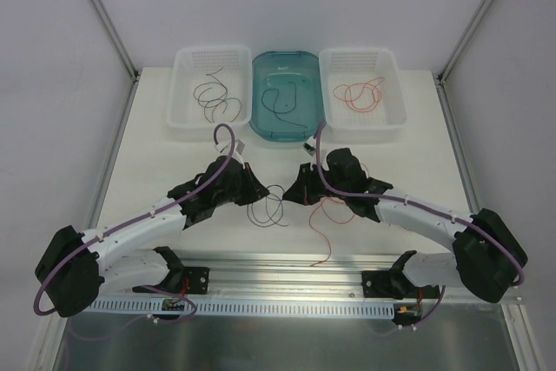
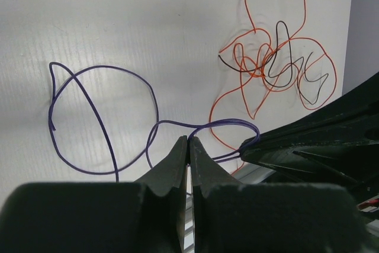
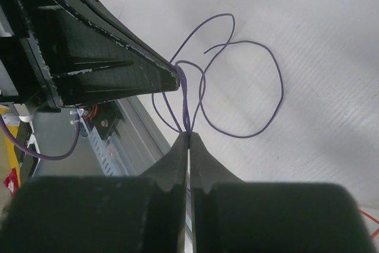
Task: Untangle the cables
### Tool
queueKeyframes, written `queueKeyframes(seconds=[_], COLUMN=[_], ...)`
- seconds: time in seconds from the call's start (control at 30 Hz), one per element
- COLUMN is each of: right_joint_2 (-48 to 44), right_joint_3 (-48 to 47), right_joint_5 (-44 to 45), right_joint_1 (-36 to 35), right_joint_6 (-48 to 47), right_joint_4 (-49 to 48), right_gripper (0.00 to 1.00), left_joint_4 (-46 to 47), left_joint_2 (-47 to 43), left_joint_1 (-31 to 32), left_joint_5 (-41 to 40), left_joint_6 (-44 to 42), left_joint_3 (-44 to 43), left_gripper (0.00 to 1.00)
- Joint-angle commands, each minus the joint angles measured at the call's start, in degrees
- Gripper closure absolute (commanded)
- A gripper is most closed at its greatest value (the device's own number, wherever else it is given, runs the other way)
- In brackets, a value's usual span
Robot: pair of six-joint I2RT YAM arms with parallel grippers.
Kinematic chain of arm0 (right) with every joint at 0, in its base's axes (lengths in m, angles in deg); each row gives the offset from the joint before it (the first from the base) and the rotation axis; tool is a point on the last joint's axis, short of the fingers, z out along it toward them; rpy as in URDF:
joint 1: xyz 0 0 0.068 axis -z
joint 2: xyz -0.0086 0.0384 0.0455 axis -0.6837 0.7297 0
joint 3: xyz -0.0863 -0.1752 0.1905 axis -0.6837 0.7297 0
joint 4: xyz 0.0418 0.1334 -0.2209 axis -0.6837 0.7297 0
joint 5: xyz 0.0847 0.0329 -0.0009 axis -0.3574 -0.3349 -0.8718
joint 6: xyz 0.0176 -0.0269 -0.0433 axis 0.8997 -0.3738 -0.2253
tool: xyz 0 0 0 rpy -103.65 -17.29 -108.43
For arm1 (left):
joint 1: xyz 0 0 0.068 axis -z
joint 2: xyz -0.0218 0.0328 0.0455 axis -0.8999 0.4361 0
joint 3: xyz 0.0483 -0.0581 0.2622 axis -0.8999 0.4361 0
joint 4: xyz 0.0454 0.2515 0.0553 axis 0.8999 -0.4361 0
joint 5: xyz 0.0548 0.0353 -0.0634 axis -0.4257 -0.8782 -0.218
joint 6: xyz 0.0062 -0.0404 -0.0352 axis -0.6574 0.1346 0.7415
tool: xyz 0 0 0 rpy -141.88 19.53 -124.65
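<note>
Fingers pressed together, the left gripper (image 2: 188, 146) and the right gripper (image 3: 189, 140) are being used to pinch one purple cable (image 2: 106, 70). Its loops are hanging above the table (image 2: 118, 4) beside a red-and-dark tangle (image 2: 266, 69). If pulled apart hastily, they risk being cinched into a knot.

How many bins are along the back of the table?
3: left white basket at back left, teal tray in the middle, right white basket at back right. None seems hidden.
</note>
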Motion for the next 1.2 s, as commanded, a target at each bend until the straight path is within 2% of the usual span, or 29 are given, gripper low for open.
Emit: queueKeyframes(seconds=[0.0,0.33,0.4,0.63,0.67,0.77,0.8,0.97,1.17], right_joint_2=[-4.12,-19.5,-21.08,-17.05,-16.26,-12.48,-11.43,-7.3,-3.08], right_joint_3=[0.03,6.0,7.67,2.95,1.45,-2.86,-3.39,-7.07,-10.6], right_joint_5=[2.91,25.83,27.17,18.84,18.3,12.95,11.37,5.83,3.36], right_joint_1=[0.43,0.96,0.61,-0.45,-0.45,-0.45,-0.45,-0.44,-0.45], right_joint_6=[-1.22,4.66,5.99,-0.94,-2.0,-7.71,-8.76,-15.09,-20.63], right_joint_4=[1.36,7.7,6.74,7.87,10.75,14.27,14.29,15.51,17.8], right_gripper=[0.99,0.99,0.99,0.99,0.99,0.86,0.76,0.59,0.58], left_joint_4=[1.23,0.7,0.79,0.79,0.79,0.79,0.79,0.7,0.7], left_joint_2=[-1.09,-4.25,-4.69,-4.08,-4.17,-4.43,-4.43,-3.82,-2.32], left_joint_1=[-0.43,-2.28,-2.28,-2.19,-2.19,-2.19,-2.19,-2.28,-2.19], left_joint_5=[-3.79,-7.49,-7.66,-4.86,-4.5,-2.58,-1.87,2.43,4.99], left_joint_6=[1.95,10.82,11.44,7.76,7.14,3.54,2.4,-2.09,-3.76], left_joint_3=[1.12,6.75,6.92,5.34,5.17,4.03,3.5,1.65,0.07], left_gripper=[1.0,1.0,1.0,1.0,1.0,1.0,1.0,1.0,1.0])
